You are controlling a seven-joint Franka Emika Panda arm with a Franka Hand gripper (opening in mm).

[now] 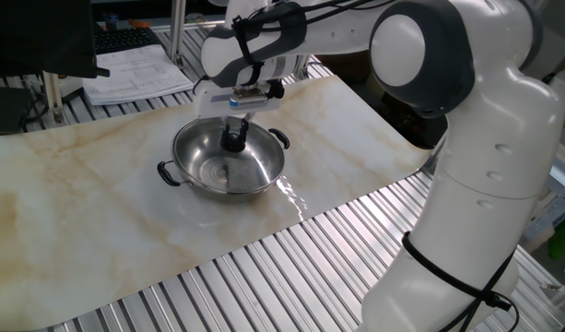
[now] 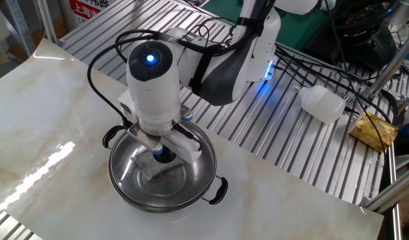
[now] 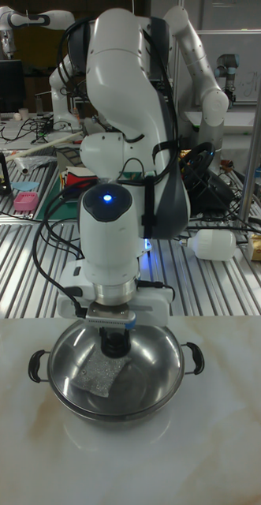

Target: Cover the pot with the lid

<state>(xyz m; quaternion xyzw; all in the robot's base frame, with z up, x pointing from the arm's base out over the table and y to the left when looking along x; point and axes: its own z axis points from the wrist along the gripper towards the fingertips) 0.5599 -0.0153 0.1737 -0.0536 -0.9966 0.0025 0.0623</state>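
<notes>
Glass lid lowered onto the steel pot, centre frame.
The round clear glass lid (image 2: 161,167) is held by its black knob (image 1: 234,140) in the closed gripper (image 3: 111,344) over the shiny shallow pot (image 1: 229,162); the rims should be centred before release.

A marble-patterned mat (image 1: 98,194) covers a ribbed metal table (image 2: 277,143), with cluttered workbenches (image 3: 24,170) behind it.

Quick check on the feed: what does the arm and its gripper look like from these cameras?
A glossy white Franka arm with dark grey joint bands. The wrist carries a glowing blue light on top, and black cables loop beside it. The gripper has a white body and dark fingers.
</notes>
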